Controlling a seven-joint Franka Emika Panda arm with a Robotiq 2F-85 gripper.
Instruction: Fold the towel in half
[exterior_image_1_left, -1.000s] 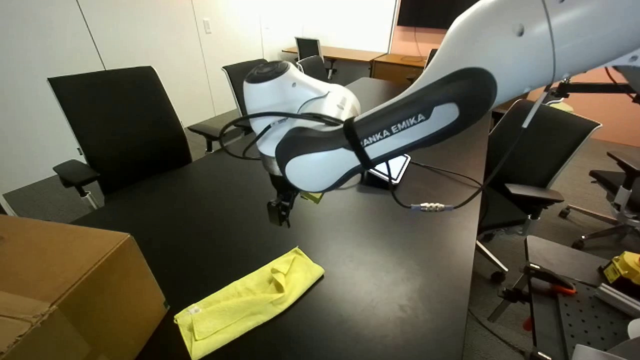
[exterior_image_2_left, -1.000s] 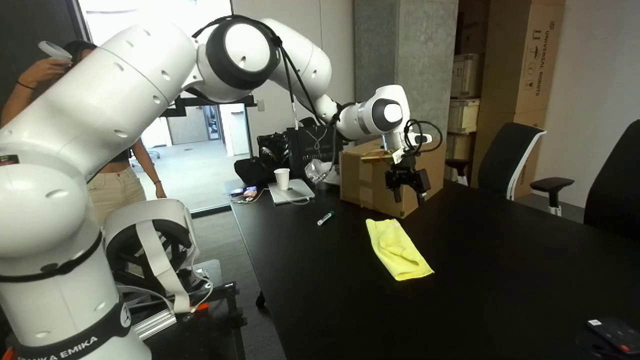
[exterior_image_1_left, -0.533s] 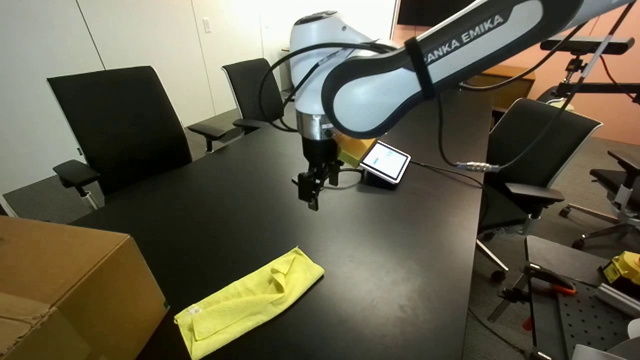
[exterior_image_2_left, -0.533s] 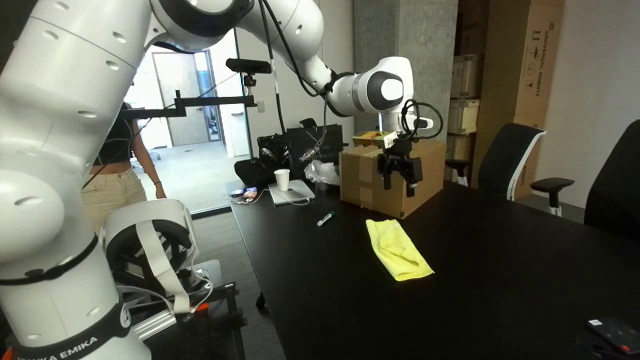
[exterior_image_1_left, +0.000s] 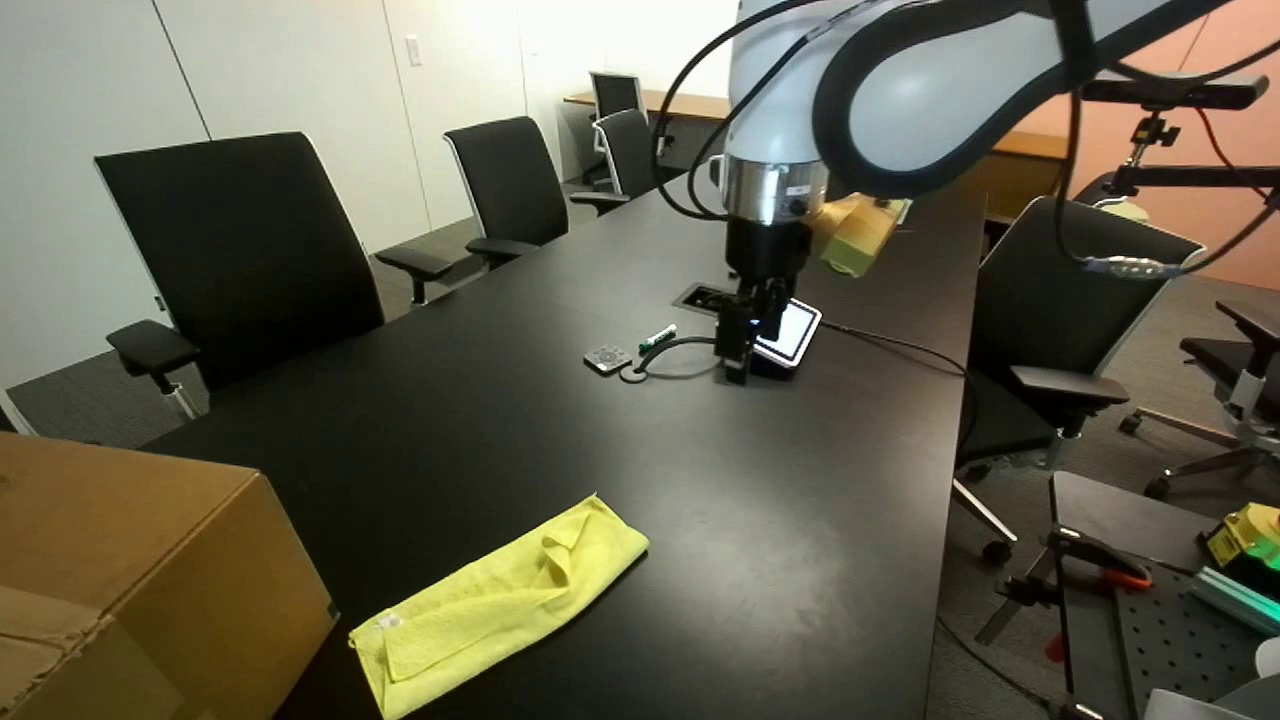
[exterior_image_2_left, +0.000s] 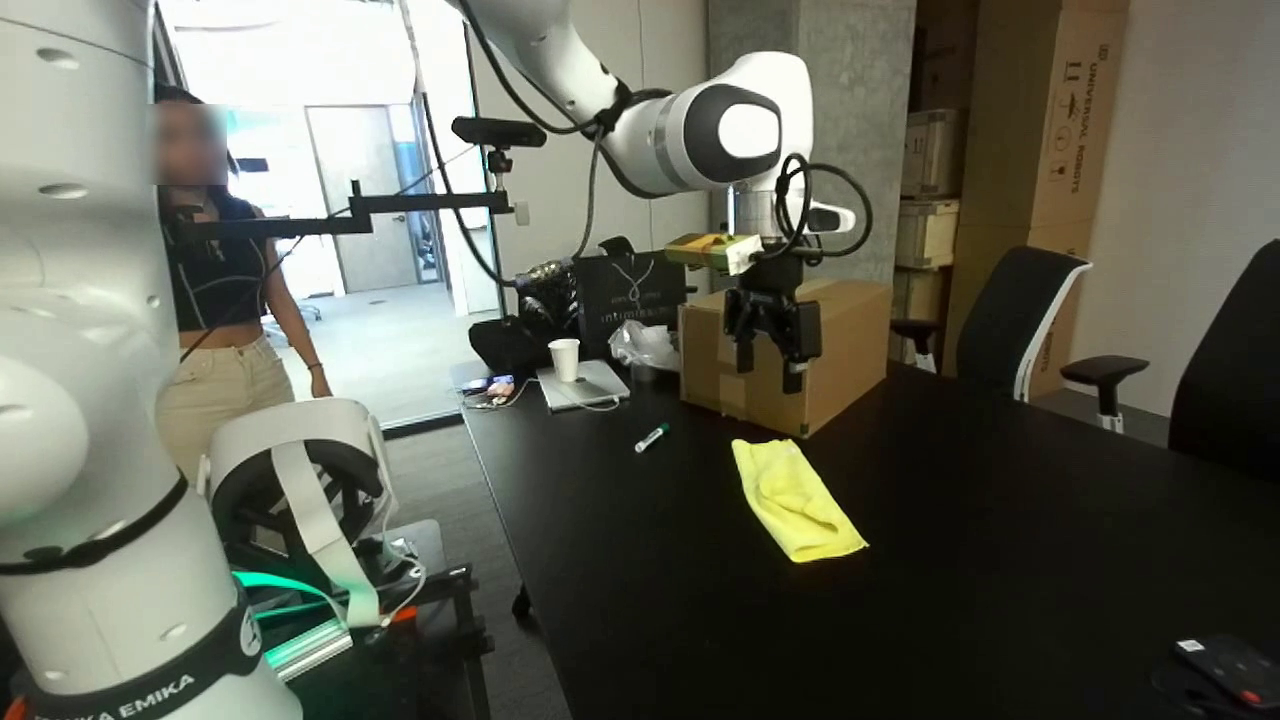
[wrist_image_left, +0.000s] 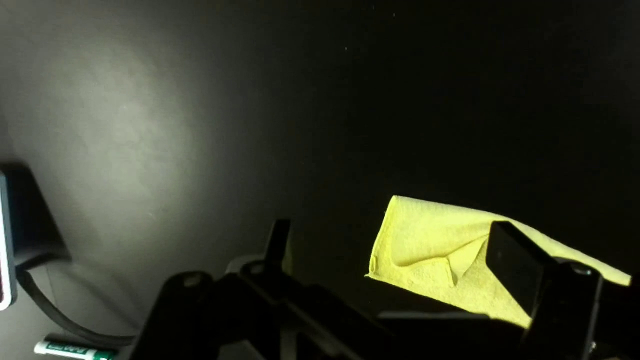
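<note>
The yellow-green towel (exterior_image_1_left: 500, 605) lies on the black table as a long narrow folded strip, with one layer folded over and a rumpled, turned-up flap near one end. It also shows in an exterior view (exterior_image_2_left: 795, 505), in front of the box. In the wrist view the towel (wrist_image_left: 425, 235) is partly hidden behind a finger. My gripper (exterior_image_1_left: 753, 352) is open and empty, above the table and apart from the towel, near the tablet. Its fingers are spread wide in the wrist view (wrist_image_left: 390, 232) and also in an exterior view (exterior_image_2_left: 770, 374).
A brown cardboard box (exterior_image_1_left: 200, 590) stands beside the towel's far end. A tablet (exterior_image_1_left: 792, 332) with a cable and a green marker (exterior_image_1_left: 658, 338) are near the gripper. Another marker (exterior_image_2_left: 652, 437) and a white cup (exterior_image_2_left: 565, 358) on a laptop are by the table edge. Chairs line the table.
My gripper has moved away from the towel and the box, toward the tablet. It stays open. The towel has not moved.
</note>
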